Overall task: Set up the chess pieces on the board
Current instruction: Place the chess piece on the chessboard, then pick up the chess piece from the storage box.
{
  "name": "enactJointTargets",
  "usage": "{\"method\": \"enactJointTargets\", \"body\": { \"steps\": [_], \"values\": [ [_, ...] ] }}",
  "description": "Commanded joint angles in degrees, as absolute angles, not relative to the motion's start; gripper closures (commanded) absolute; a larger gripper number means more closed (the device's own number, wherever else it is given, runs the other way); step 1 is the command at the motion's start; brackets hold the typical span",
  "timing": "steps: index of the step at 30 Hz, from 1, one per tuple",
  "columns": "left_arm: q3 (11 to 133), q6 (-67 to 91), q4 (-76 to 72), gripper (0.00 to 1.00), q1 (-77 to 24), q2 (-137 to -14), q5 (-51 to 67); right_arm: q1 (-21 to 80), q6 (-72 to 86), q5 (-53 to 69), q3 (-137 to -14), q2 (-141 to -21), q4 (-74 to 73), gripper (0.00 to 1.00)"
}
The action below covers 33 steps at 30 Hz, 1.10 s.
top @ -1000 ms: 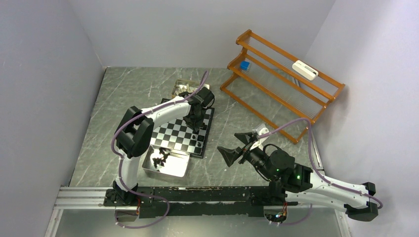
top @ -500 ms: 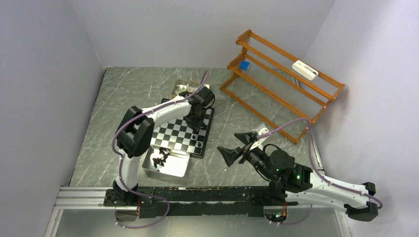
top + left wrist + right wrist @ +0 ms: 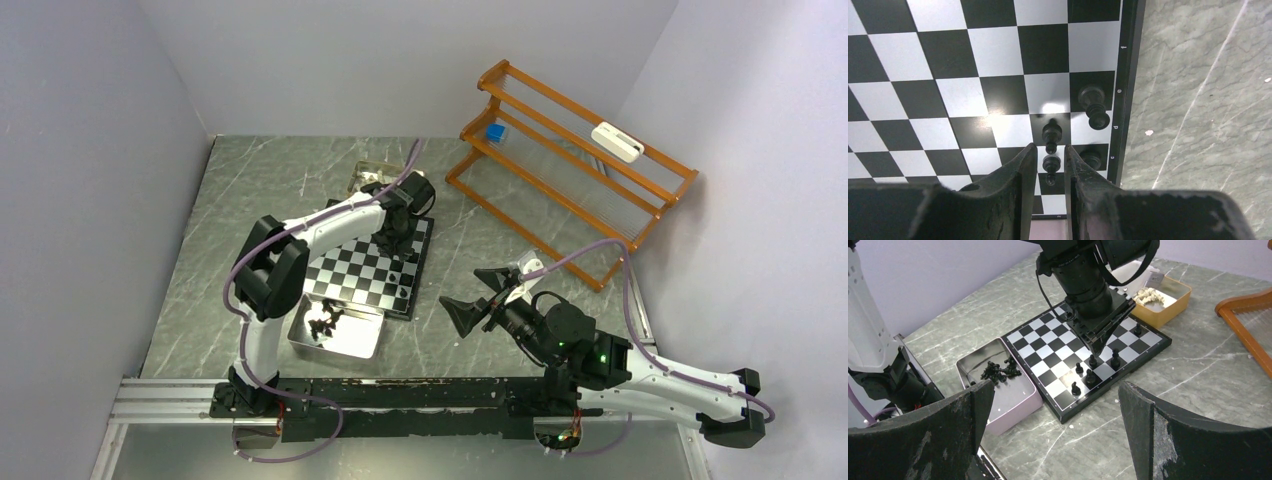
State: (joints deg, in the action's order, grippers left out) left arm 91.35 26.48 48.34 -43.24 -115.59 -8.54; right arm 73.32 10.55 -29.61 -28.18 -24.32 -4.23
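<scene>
The chequered board (image 3: 350,280) lies mid-table. My left gripper (image 3: 1050,148) hangs over its right edge, jaws a little apart and open. A black pawn (image 3: 1051,162) stands on the board between the fingers, touching neither. Another pawn (image 3: 1051,131) and two larger black pieces (image 3: 1094,105) stand close by. In the right wrist view, several black pieces (image 3: 1090,376) line the board (image 3: 1048,345) near the left gripper (image 3: 1096,347). My right gripper (image 3: 1055,385) is wide open and empty, off the board's right side.
A silver tray (image 3: 365,345) holding loose black pieces (image 3: 998,370) sits at the board's near edge. An orange-walled tray (image 3: 1168,307) with white pieces (image 3: 1148,295) stands beyond the board. An orange wooden rack (image 3: 570,170) fills the back right.
My left gripper's jaws have parted, letting go of the black pawn, which now stands on the board. The right arm has not moved.
</scene>
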Motion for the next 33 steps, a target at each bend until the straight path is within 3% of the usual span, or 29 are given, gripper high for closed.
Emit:
{"method": "enactJointTargets", "body": {
  "steps": [1,17,33],
  "values": [
    [92.0,27.3,49.5,0.69,-43.8,-110.7,-10.8,73.6,9.9,-30.3,-29.3,-24.2,-3.2,0.0],
    [72.6,31.4,54.7,0.7,-41.7,-89.8,-16.3,73.6,10.8,-30.2,-29.1,-23.8,-3.9,0.0],
    [50.6,37.2,49.9,0.71,-29.3,-69.8,-6.4,73.6,10.4,-30.0,-27.4,-23.4,-2.0,0.0]
  ]
}}
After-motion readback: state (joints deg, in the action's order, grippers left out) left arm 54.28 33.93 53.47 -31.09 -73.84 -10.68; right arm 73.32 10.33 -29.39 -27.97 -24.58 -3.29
